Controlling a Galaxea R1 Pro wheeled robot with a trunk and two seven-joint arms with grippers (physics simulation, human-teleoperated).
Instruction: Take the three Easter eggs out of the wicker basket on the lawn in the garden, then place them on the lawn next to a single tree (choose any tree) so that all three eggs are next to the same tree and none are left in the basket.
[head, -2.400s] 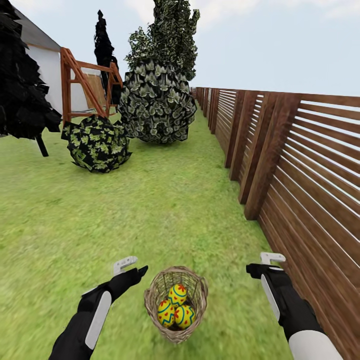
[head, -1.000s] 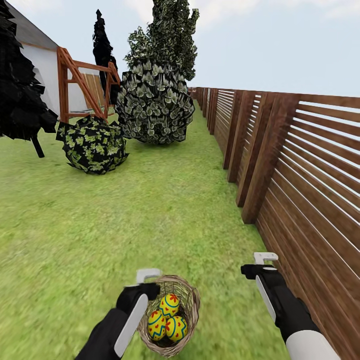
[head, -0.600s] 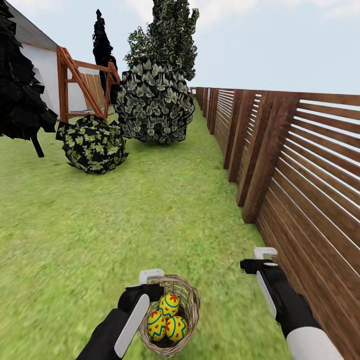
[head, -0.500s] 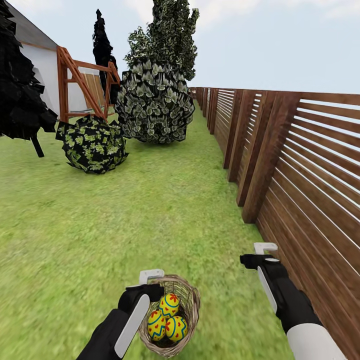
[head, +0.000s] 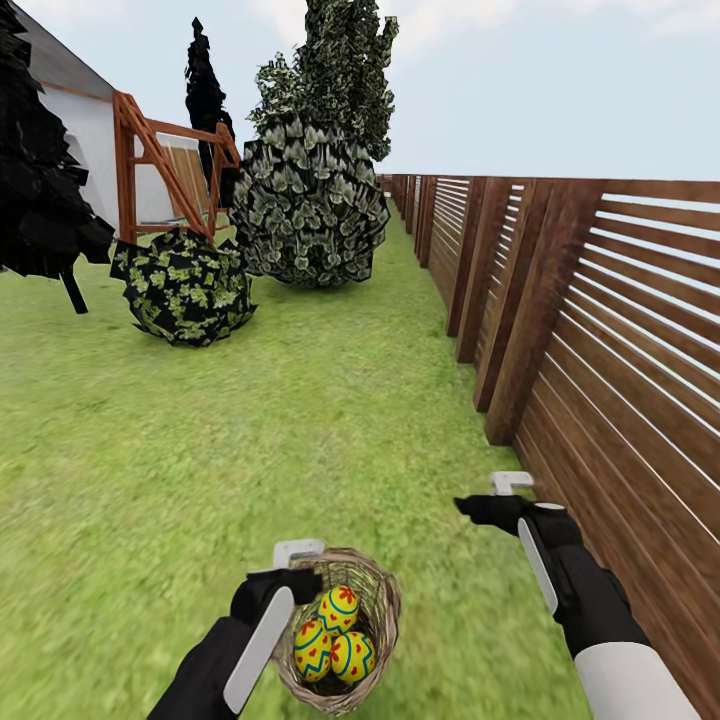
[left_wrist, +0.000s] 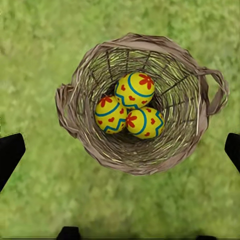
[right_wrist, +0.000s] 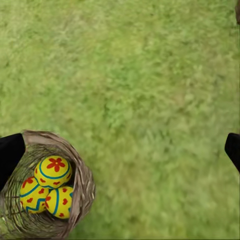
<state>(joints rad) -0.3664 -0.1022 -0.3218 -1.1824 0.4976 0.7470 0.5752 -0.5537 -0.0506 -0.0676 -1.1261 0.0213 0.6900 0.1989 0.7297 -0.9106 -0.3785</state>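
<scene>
The wicker basket (head: 383, 612) stands on the lawn (head: 250, 430) just in front of me, with the three Easter eggs (head: 339, 607) nestled together inside. From the left wrist view I look straight down into the basket (left_wrist: 80, 135) at the eggs (left_wrist: 134, 90). My left gripper (head: 288, 578) hangs open above its left rim, both fingertips (left_wrist: 10, 155) spread wider than the basket. My right gripper (head: 476, 507) hovers open over bare grass to the right of the basket (right_wrist: 84, 187), away from the eggs (right_wrist: 53, 171). A dark-canopied tree (head: 40, 200) stands far left.
A brown slatted fence (head: 600, 350) runs close along my right side. Ahead stand a small round bush (head: 185, 285), a tall leafy bush (head: 310, 210), an orange wooden frame (head: 140, 165) and a white house (head: 90, 130). Open grass lies ahead and to the left.
My left arm has swung right from beside the basket to above its rim. The right gripper has risen and shifted left toward the basket. The eggs have not moved.
</scene>
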